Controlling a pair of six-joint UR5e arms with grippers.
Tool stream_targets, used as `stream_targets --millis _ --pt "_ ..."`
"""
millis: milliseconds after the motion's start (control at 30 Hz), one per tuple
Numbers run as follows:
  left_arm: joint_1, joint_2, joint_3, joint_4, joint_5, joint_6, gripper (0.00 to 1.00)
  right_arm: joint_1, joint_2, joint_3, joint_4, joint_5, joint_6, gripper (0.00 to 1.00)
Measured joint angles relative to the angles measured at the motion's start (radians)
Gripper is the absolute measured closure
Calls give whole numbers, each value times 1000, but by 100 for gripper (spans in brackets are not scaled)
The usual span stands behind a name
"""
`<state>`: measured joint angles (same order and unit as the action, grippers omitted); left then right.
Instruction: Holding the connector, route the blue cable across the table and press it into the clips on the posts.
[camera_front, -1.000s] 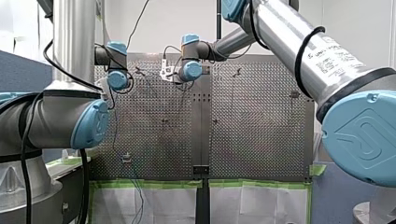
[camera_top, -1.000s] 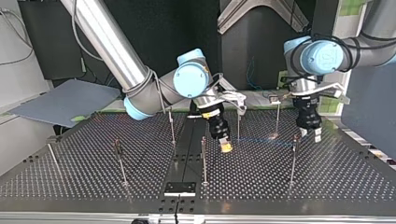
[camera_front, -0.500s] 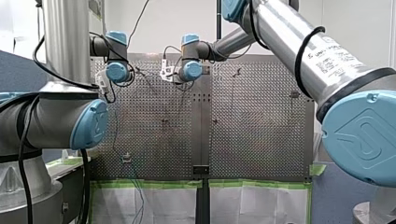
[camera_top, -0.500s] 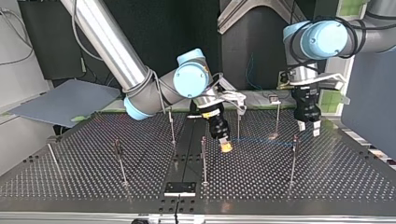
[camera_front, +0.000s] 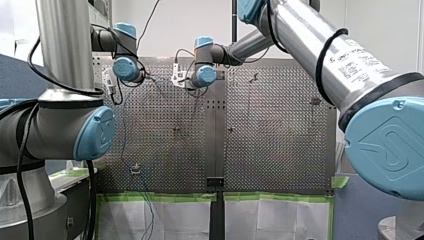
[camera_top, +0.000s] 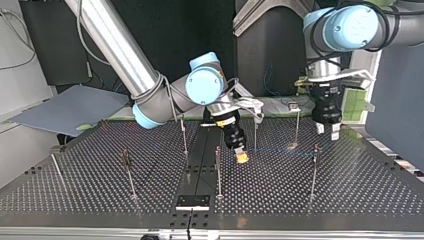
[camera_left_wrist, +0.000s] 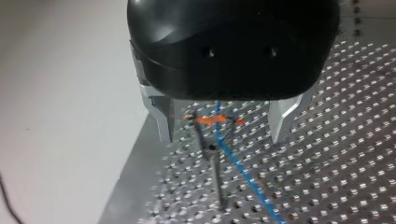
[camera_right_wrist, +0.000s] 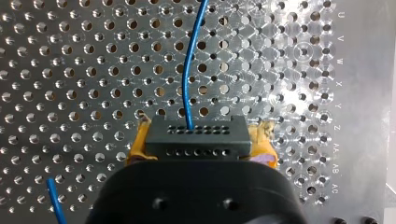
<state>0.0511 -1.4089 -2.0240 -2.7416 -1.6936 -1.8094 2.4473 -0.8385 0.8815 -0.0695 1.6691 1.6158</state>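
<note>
Top view, left: my right gripper (camera_top: 241, 156), yellow pads clamped on the black connector (camera_right_wrist: 195, 135). Blue cable (camera_top: 272, 149) runs from it to the orange clip (camera_left_wrist: 215, 120). Right: my left gripper (camera_top: 327, 131), fingers spread, holding nothing, above that clip.

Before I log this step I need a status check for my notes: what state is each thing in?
connector: gripped between yellow pads.
blue cable: coming out of the connector, crossing the orange clip.
posts: upright.
orange clip: atop one post, cable across it; seated or not, cannot tell.
left end effector: open, empty, above the orange clip.
right end effector: shut on the connector.
</note>
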Motion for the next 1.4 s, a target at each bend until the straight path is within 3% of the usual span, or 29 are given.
stream_targets --millis 233,567,933,1400 --pt "-32 2 3 -47 28 61 0 -6 0 0 0 0 0 100" --pt "-77 -8 28 -14 60 148 0 -18 0 0 1 0 0 100" --pt "-98 -74 75 19 19 201 0 -18 0 0 3 0 0 100" --pt "-122 -175 175 59 -8 210 0 -22 0 0 3 0 0 100"
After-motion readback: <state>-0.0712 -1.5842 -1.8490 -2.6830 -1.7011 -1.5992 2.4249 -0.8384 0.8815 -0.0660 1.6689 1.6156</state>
